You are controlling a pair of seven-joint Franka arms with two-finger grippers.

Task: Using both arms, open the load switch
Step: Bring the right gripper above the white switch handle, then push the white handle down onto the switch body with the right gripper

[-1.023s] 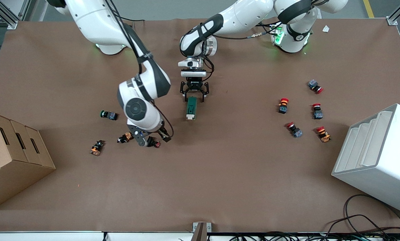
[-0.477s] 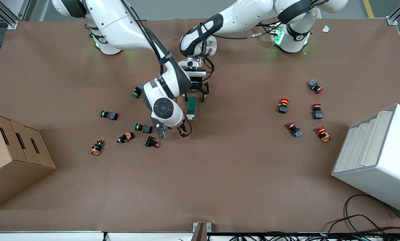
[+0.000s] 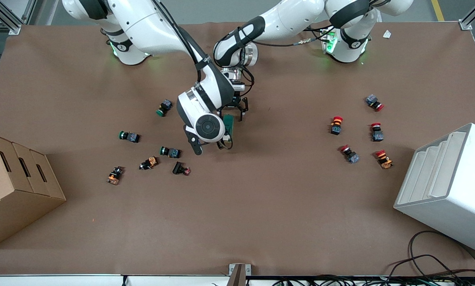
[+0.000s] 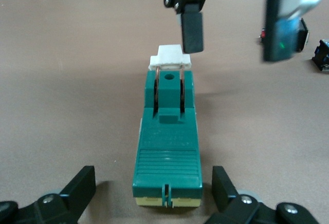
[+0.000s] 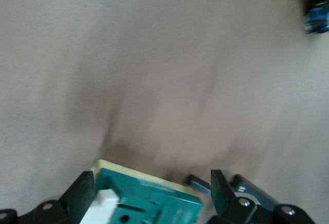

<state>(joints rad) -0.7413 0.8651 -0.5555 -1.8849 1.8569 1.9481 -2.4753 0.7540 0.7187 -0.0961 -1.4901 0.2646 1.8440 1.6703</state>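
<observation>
The load switch [image 3: 230,124], a dark green block with a cream base and a white lever [image 4: 170,57], lies flat mid-table. My left gripper [image 3: 231,113] is low over the end of the switch that lies farther from the front camera. It is open, and its fingers [image 4: 82,185] stand on either side of that end [image 4: 167,152] with gaps. My right gripper [image 3: 210,145] hovers open over the lever end. One of its fingers [image 4: 192,26] hangs just above the lever. In the right wrist view the switch [image 5: 149,198] shows between the open fingers.
Green-capped push buttons [image 3: 163,107], [image 3: 129,136], [image 3: 169,151] and others [image 3: 181,169] lie toward the right arm's end. Red-capped buttons [image 3: 336,125] lie toward the left arm's end. A cardboard box [image 3: 14,186] and a white bin [image 3: 448,182] stand at the table's ends.
My right arm has swung from over the loose push buttons to the switch's lever end. The left gripper and the switch have stayed where they were.
</observation>
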